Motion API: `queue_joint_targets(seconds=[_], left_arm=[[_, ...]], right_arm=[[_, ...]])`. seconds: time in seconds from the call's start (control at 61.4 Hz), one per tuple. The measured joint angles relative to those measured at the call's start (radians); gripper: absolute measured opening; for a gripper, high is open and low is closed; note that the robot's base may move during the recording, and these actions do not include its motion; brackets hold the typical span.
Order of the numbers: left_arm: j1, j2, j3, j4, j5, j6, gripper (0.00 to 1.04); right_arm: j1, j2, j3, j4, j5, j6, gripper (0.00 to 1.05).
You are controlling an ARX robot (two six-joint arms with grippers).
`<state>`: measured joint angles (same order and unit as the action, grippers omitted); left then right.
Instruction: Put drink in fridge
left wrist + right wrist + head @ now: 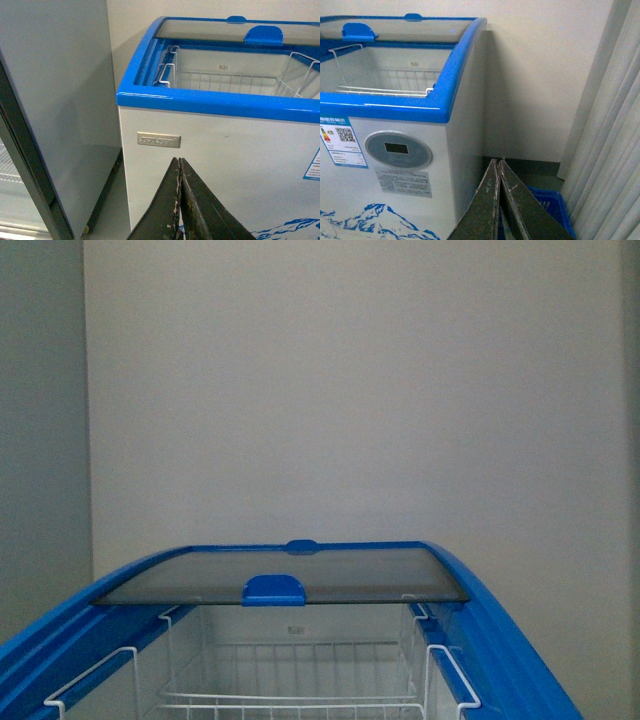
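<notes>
Although the fridge fills the lower part of the front view with its glass lid slid to the back and the white wire basket exposed, the drink appears in none of the three views, so where the bottle sits cannot be told. Neither arm shows in the front view. At the bottom centre of the left wrist view, the left end effector has its dark fingers pressed together with nothing between them, in front of the fridge's white front wall below the blue rim. At the bottom centre of the right wrist view, the right end effector is likewise pressed together and empty, near the fridge's corner, to the right of the oval control panel. Judging by this, the task looks to be at its start: the opening is ready, but the bottle must first be found and grasped. A tall grey cabinet fills the left of the left wrist view, and a blue basket is partly cut off at the lower right of the right wrist view beside a pale curtain. The basket's contents are hidden.
</notes>
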<state>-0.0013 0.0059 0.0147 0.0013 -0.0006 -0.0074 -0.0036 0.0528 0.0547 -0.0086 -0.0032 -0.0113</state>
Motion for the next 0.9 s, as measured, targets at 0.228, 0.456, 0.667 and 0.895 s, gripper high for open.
queue_joint_targets(seconds=[0.228, 0.456, 0.667, 0.895], left_arm=[[0.0, 0.0, 0.0, 0.0, 0.0, 0.0, 0.03], [0.0, 0.0, 0.0, 0.0, 0.0, 0.0, 0.03], [0.0, 0.0, 0.0, 0.0, 0.0, 0.0, 0.43], [0.0, 0.0, 0.0, 0.0, 0.0, 0.0, 0.9]], right_arm=[[0.0, -0.042, -0.039, 0.005, 0.001, 0.0, 0.03], [0.0, -0.047, -0.039, 0.005, 0.0, 0.0, 0.03], [0.0, -0.047, -0.039, 0.005, 0.0, 0.0, 0.41], [0.0, -0.047, -0.039, 0.005, 0.0, 0.0, 0.88]])
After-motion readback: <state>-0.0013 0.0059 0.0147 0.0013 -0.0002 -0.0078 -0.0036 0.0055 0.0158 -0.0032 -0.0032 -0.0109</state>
